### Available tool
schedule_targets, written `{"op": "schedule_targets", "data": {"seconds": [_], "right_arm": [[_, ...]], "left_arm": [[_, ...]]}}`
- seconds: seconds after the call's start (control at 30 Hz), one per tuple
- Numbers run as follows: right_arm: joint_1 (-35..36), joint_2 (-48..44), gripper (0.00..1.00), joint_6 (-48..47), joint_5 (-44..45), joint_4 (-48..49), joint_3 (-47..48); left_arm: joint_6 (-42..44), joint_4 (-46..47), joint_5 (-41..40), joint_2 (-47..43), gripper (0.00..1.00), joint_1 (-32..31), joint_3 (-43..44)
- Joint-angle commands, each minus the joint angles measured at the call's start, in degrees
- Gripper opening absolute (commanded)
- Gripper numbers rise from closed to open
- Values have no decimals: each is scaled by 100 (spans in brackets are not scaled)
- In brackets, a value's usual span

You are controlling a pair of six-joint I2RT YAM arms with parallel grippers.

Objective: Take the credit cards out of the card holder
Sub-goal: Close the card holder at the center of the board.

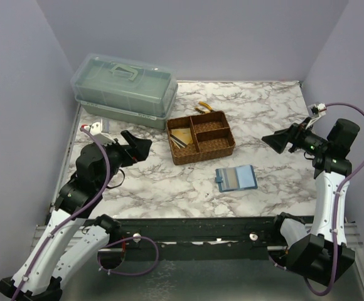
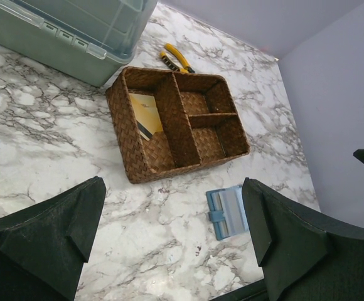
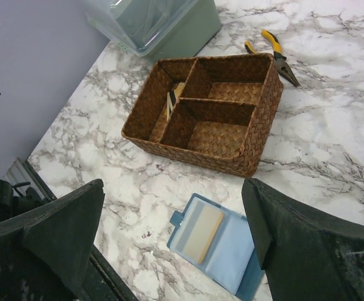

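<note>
got left gripper [image 1: 145, 145] and right gripper [image 1: 271, 141] spread wide, holding nothing; card holder [image 1: 236, 178] lying open on counter [image 1: 169, 194].

On the marble table [image 1: 169, 188] the blue card holder [image 1: 236, 178] lies open just before the woven tray [image 1: 204, 155], whose left compartment holds a yellowish credit card [image 1: 182, 137], with pliers [image 1: 204, 108] and a lidded green box [image 1: 124, 88] behind, while the left end effector [image 1: 138, 143] and right end effector [image 1: 271, 143] hang wide-jawed at either side.
</note>
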Motion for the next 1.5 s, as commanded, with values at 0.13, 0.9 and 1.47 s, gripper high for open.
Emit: {"op": "schedule_targets", "data": {"seconds": [0.13, 0.9, 1.47], "right_arm": [[-34, -83, 100, -134, -124, -9, -49], [-36, -219, 100, -81, 29, -36, -57], [-38, -420, 100, 1086, 987, 330, -62]], "left_arm": [[-164, 86, 211, -57, 99, 33, -67], [128, 158, 137, 24, 99, 33, 4], [450, 88, 74, 207, 99, 33, 339]]}}
